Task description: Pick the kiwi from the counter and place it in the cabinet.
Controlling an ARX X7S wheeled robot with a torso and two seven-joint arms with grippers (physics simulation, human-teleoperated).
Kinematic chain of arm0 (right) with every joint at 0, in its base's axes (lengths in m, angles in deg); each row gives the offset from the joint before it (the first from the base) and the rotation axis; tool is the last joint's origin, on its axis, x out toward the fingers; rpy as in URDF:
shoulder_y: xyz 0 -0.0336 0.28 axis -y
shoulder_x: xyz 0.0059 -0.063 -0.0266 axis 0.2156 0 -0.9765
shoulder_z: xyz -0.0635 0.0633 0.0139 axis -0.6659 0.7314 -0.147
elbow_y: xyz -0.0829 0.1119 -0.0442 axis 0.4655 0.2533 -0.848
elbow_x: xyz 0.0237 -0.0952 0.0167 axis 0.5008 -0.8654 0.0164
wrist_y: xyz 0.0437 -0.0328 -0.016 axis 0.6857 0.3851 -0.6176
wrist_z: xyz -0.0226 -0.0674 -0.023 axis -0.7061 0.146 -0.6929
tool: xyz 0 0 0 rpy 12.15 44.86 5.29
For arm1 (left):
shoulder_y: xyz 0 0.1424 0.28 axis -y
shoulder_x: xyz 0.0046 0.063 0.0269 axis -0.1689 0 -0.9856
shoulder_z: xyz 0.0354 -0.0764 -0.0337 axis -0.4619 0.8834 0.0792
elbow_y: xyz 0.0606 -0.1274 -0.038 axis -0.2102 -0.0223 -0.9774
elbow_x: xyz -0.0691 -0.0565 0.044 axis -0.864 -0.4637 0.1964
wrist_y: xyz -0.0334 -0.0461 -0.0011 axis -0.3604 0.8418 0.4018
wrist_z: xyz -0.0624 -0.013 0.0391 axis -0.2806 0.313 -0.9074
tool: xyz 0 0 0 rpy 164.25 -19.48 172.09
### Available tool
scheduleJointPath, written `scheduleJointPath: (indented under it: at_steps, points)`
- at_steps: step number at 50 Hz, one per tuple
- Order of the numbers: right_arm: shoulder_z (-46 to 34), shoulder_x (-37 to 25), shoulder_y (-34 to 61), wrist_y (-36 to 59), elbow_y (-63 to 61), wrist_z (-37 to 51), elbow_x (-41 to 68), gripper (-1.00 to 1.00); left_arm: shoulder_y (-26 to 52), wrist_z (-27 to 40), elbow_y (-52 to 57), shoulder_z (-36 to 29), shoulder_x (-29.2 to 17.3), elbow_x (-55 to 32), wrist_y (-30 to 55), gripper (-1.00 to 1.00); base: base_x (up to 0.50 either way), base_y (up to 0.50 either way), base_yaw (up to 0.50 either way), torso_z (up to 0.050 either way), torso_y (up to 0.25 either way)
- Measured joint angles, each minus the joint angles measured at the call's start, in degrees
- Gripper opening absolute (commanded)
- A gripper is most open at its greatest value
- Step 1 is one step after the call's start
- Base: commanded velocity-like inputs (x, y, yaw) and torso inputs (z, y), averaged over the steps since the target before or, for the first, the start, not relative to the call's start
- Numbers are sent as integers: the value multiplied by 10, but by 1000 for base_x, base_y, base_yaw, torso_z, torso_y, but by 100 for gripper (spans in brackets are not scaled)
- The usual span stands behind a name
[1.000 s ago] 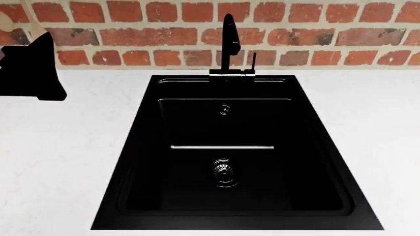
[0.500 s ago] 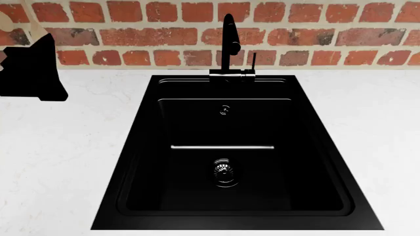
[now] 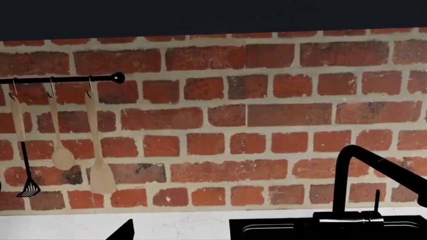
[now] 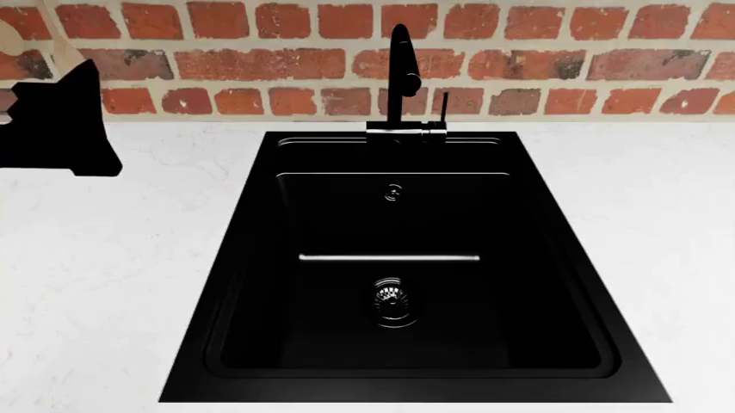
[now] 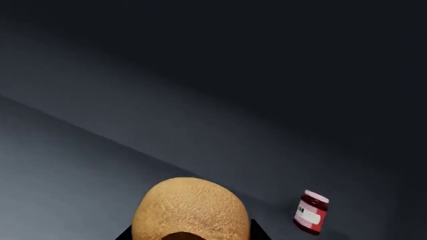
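The kiwi (image 5: 190,210), tan-brown and fuzzy, fills the lower middle of the right wrist view. My right gripper (image 5: 190,236) is shut on it, with black fingers (image 5: 130,234) showing at either side. Behind it lies a dark grey cabinet interior (image 5: 200,100). The right gripper is out of the head view. The white counter (image 4: 103,258) holds the black sink (image 4: 402,284). My left gripper (image 4: 64,129) is a black shape over the counter's far left, near the brick wall. Only one dark fingertip (image 3: 123,232) shows in the left wrist view, so I cannot tell how the jaws stand.
A small red jar with a white label (image 5: 311,212) stands inside the cabinet, beside and beyond the kiwi. A black faucet (image 4: 400,77) rises behind the sink. Wooden spoons and a spatula (image 3: 61,130) hang from a black rail on the brick wall (image 3: 267,115).
In the head view my left arm's dark shape has crept slightly to the right. The sink and counter look unchanged.
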Motion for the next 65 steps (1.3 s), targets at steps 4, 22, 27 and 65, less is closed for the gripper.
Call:
scheduleJointPath:
  at_steps: [4, 22, 27, 65]
  points:
    - [6, 1, -2, 2, 2, 2, 0, -100, -1, -1, 0, 0, 0, 2, -1, 100, 3, 0, 0, 0, 0]
    - [28, -2, -16, 9, -15, 12, -18, 100, -4, -4, -1, 0, -2, 5, -4, 100, 1, 0, 0, 0, 0]
    - [28, -1, -17, 11, -18, 10, -27, 100, -4, -4, -1, -1, -2, 5, -5, 100, 2, 0, 0, 0, 0]
    - [82, -51, -22, 29, -198, 64, 48, 100, -1, -6, -3, -4, -7, 8, -12, 100, 0, 0, 0, 0, 0]
